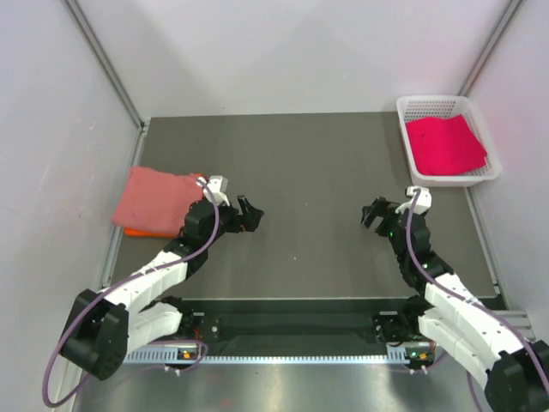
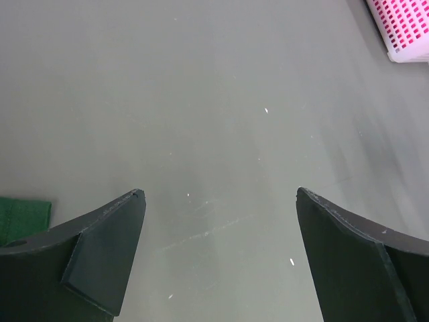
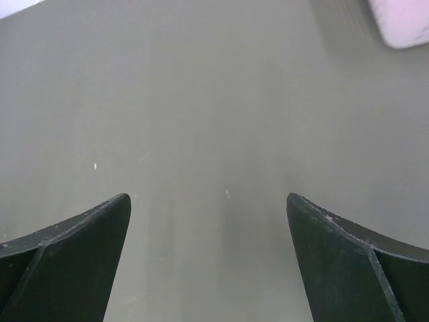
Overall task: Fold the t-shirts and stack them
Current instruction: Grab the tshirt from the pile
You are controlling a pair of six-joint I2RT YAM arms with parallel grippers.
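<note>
Top external: tee (image 1: 156, 199) near end effector (image 1: 251, 213)

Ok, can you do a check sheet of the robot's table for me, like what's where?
Surface: dark grey tabletop, bare in the middle, with a few pale specks.
Job's things: folded dusty salmon cloth t-shirt lies on an orange cloth t-shirt at the left edge; bright crimson-pink cloth t-shirt lies inside the white plastic mesh basket at the far right corner.
Clutter: nothing seen.
Grippers: left gripper and right gripper, jaws wide open, holding nothing, over bare tabletop.
Cables: purple cable runs along each arm.
Surroundings: white walls, metal frame rail.
</note>
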